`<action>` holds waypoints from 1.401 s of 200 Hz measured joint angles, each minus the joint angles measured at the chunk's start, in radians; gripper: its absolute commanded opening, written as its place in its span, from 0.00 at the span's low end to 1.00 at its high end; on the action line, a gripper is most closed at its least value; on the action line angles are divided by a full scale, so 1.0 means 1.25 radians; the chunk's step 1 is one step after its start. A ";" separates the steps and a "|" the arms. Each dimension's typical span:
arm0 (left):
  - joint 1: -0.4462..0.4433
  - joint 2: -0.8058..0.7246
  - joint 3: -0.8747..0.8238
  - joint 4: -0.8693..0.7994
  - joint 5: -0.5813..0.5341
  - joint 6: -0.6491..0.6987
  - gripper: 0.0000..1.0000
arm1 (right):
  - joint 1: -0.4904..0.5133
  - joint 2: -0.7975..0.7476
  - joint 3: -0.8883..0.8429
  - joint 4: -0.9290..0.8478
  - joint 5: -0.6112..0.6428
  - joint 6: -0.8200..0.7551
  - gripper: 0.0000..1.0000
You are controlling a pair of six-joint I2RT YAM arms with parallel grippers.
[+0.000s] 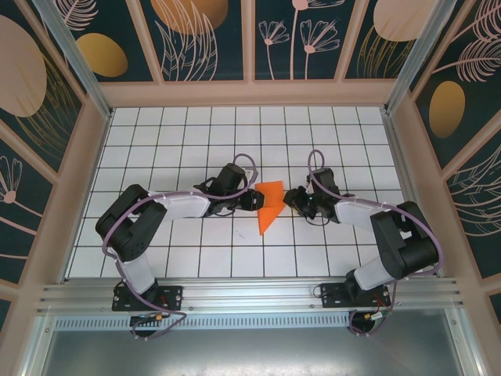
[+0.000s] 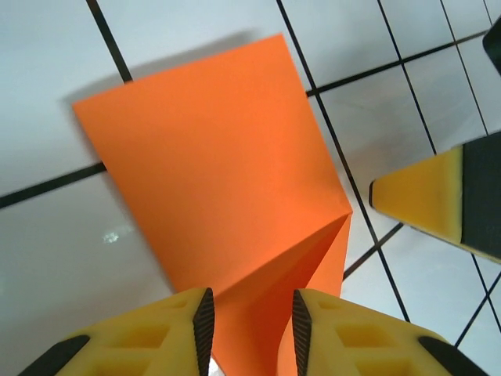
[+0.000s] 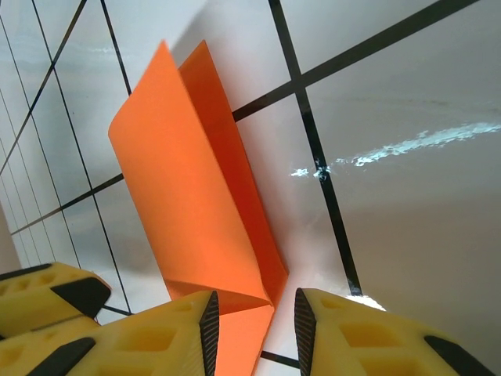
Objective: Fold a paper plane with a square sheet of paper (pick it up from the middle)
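**Robot test cell in a lab**

A left arm (image 1: 133,227) and a right arm (image 1: 403,243) are bolted to an aluminium rail (image 1: 250,294) at the near edge of a tabletop (image 1: 196,258) marked in a white grid. Metal posts (image 1: 72,55) and panels (image 1: 203,39) printed with leaves and flowers box it in on three sides.
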 measured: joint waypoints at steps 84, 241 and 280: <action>0.001 0.010 0.008 -0.029 -0.023 0.011 0.35 | 0.001 0.036 0.001 0.017 -0.038 -0.002 0.37; 0.001 -0.024 -0.005 -0.038 -0.048 0.006 0.30 | 0.011 0.072 0.029 0.073 -0.143 -0.069 0.41; 0.001 -0.107 -0.058 -0.006 -0.013 -0.031 0.11 | 0.011 0.075 0.035 0.074 -0.173 -0.106 0.42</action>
